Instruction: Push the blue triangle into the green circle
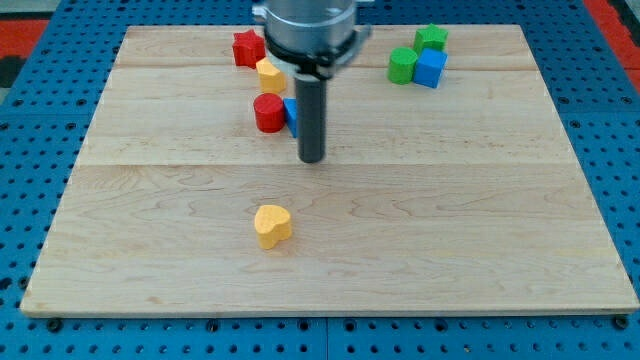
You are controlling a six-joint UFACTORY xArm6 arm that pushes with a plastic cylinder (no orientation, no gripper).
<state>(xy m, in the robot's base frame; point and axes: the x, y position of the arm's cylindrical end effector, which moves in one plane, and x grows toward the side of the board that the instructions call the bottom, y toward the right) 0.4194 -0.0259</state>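
Note:
The blue triangle [291, 114] lies near the view's top centre, mostly hidden behind my rod, touching the right side of a red round block [268, 113]. My tip [312, 158] is moving across the board just below and right of the blue triangle. The green round block [402, 66] sits at the view's top right, touching a blue cube [431, 69] on its right.
A second green block [432, 38] stands just above the blue cube. A yellow block [270, 75] and a red block [247, 47] sit above the red round block. A yellow heart-shaped block [272, 225] lies below centre. The wooden board [480, 230] ends on all sides.

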